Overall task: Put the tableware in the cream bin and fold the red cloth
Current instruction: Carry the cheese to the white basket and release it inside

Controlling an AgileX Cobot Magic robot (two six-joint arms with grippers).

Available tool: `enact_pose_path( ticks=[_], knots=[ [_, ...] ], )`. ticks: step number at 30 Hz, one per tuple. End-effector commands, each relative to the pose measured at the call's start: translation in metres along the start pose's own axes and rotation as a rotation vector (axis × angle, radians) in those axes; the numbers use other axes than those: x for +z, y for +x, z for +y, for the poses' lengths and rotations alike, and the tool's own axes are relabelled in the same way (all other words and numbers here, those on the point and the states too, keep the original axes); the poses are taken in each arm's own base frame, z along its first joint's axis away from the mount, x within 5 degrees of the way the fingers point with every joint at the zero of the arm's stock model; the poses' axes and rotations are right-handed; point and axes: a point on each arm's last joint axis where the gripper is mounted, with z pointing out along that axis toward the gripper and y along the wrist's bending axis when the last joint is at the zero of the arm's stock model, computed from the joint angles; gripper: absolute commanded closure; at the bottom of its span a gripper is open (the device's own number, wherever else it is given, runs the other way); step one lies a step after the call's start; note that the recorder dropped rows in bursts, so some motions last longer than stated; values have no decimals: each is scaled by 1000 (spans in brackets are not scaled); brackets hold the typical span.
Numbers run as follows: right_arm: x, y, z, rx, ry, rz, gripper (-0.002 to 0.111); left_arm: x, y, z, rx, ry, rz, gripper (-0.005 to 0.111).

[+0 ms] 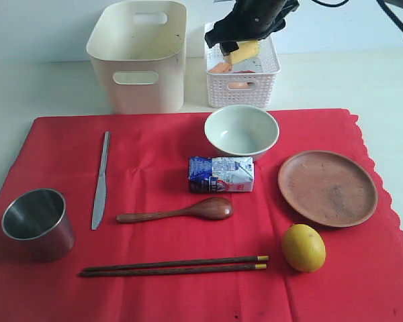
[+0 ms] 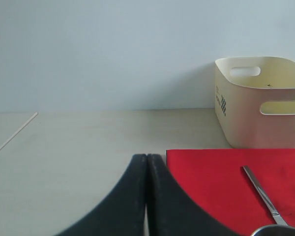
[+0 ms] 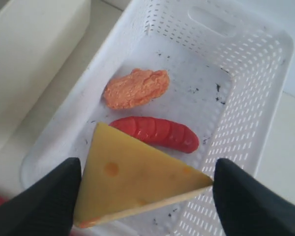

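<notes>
The red cloth (image 1: 54, 154) covers the table front. On it lie the pale green bowl (image 1: 242, 131), brown plate (image 1: 327, 188), steel cup (image 1: 37, 223), knife (image 1: 101, 181), wooden spoon (image 1: 181, 211) and chopsticks (image 1: 174, 266). Behind the cloth stands the cream bin (image 1: 138, 57), with nothing visible inside. My right gripper (image 1: 240, 48) hangs over the white basket (image 1: 245, 84); in its wrist view the right gripper (image 3: 147, 169) is shut on a cheese wedge (image 3: 132, 179). My left gripper (image 2: 146, 162) is shut and holds nothing, raised over bare table beside the cloth's (image 2: 211, 172) corner, out of the exterior view.
A milk carton (image 1: 221, 174) lies mid-cloth and a lemon (image 1: 303, 247) sits front right. In the white basket (image 3: 246, 113) lie a red sausage (image 3: 157, 132) and an orange food piece (image 3: 136, 87). The left wrist view also shows the cream bin (image 2: 255, 108) and knife (image 2: 260, 191).
</notes>
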Motion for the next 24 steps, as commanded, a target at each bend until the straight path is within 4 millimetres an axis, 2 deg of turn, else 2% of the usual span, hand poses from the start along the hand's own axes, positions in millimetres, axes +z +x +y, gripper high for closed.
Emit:
enact_pose_path(
  ticks=[1, 11, 16, 19, 24],
  knots=[
    [10, -1, -6, 14, 71, -44, 108, 0, 0, 0, 2, -3, -8, 107],
    [27, 1, -9, 76, 127, -88, 108, 0, 0, 0, 2, -3, -8, 107],
    [28, 1, -9, 229, 121, -104, 106, 0, 0, 0, 2, -3, -8, 107],
    [28, 1, -10, 232, 138, -108, 95, 0, 0, 0, 2, -3, -8, 107],
    [28, 1, -11, 222, 145, -108, 70, 0, 0, 0, 2, -3, -8, 107]
  ],
)
